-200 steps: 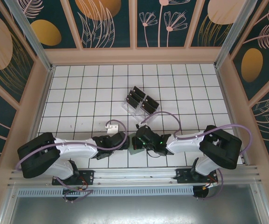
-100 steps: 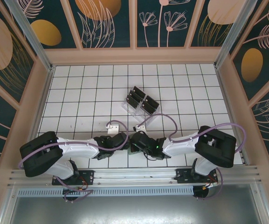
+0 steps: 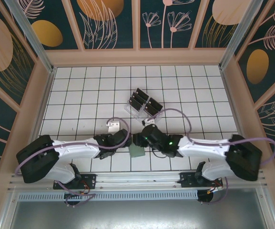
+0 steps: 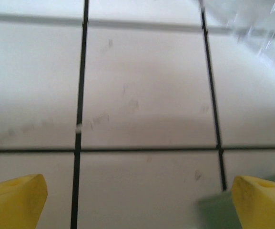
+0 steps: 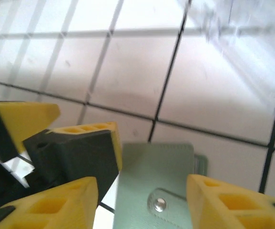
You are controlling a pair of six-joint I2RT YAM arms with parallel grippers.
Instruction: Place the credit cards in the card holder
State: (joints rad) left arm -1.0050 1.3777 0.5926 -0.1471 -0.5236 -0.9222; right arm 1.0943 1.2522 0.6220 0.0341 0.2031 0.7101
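Tiled table (image 3: 80, 95): rack (image 3: 138, 112) holds credit cards (image 3: 144, 103); card holder (image 3: 137, 151) flat; left tool (image 4: 137, 191) wide, right tool (image 5: 142, 182) parted.

Card holder (image 3: 137, 152) lies flat on the bench (image 3: 80, 100), at the near middle. Left hand (image 3: 127, 140) is just far-left of it, right hand (image 3: 138, 139) at its far edge, the two hands side by side. Rack (image 3: 136, 113) sits farther back, apart from the card holder. Credit cards (image 3: 146, 102) stand in the rack's slots. In the right wrist view the card holder (image 5: 151, 167) lies between the right hand's fingers (image 5: 223, 200).

overhead looks down; wrists close, share card holder (image 5: 149, 164)
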